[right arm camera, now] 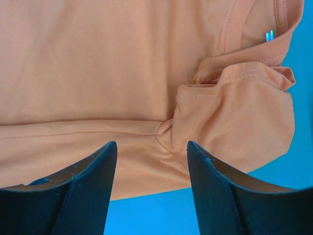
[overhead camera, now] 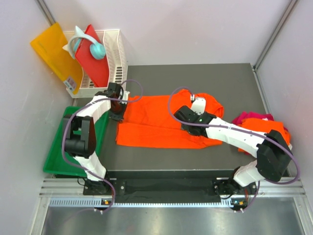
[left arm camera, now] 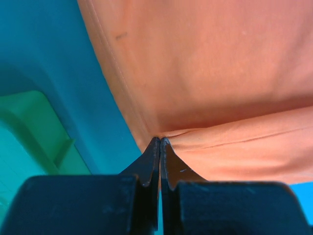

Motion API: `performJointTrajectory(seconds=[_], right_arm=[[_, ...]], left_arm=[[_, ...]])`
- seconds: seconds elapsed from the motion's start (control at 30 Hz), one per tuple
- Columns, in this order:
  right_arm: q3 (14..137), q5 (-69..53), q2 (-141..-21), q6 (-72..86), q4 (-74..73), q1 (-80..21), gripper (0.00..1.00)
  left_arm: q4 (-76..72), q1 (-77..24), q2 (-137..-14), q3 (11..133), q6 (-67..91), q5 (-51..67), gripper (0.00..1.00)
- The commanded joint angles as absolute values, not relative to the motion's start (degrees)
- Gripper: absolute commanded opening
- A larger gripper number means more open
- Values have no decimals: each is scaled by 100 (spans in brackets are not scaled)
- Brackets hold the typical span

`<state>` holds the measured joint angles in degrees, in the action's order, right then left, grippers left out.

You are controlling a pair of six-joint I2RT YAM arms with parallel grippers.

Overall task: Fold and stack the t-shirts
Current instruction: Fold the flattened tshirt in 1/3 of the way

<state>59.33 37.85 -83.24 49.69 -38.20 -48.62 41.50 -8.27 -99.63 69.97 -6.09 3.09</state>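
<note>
A bright orange t-shirt [overhead camera: 156,125] lies spread and partly folded across the dark mat, its lower part doubled over. My left gripper [overhead camera: 117,115] is at the shirt's left edge. In the left wrist view its jaws are shut on the orange t-shirt [left arm camera: 210,88], pinching the cloth where the fold meets the edge, and the fabric puckers at the fingertips [left arm camera: 165,147]. My right gripper [overhead camera: 197,107] hovers open over the orange t-shirt [right arm camera: 98,73] by the sleeve [right arm camera: 239,122] and collar, nothing between its fingers. At the right sit a magenta-pink t-shirt [overhead camera: 250,117] and another orange t-shirt [overhead camera: 276,129].
A white basket [overhead camera: 117,54] at the back left holds a red board [overhead camera: 95,66] and a teal object [overhead camera: 97,49]. A yellow-orange sheet [overhead camera: 51,54] leans beside it. A green tray [overhead camera: 55,156] lies left of the mat [overhead camera: 195,78].
</note>
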Motion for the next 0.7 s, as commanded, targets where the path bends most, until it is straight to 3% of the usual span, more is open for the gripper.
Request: performJointTrajectory(seconds=[0.0, 0.13, 0.4, 0.47, 0.53, 0.67], right_arm=[[5854, 3814, -8200, 5054, -3674, -4860, 59], [5836, 3814, -8200, 5071, -3674, -4860, 59], [5845, 3850, -8156, 5010, -3691, -4860, 59], [5950, 3902, -8156, 4949, -3691, -4860, 59], [6055, 3885, -8209, 4826, -3622, -4860, 59], [6135, 3674, -8525, 4641, -3446, -4860, 59]], left_arm=[[3876, -782, -10221, 7207, -519, 123, 0], [3823, -782, -10484, 7242, -492, -121, 0], [3762, -633, -10398, 7356, -536, -176, 26], [3797, -589, -10082, 7418, -536, -27, 29], [3841, -589, -9714, 7514, -492, 280, 40], [3963, -598, -9317, 7524, -378, 1323, 41]])
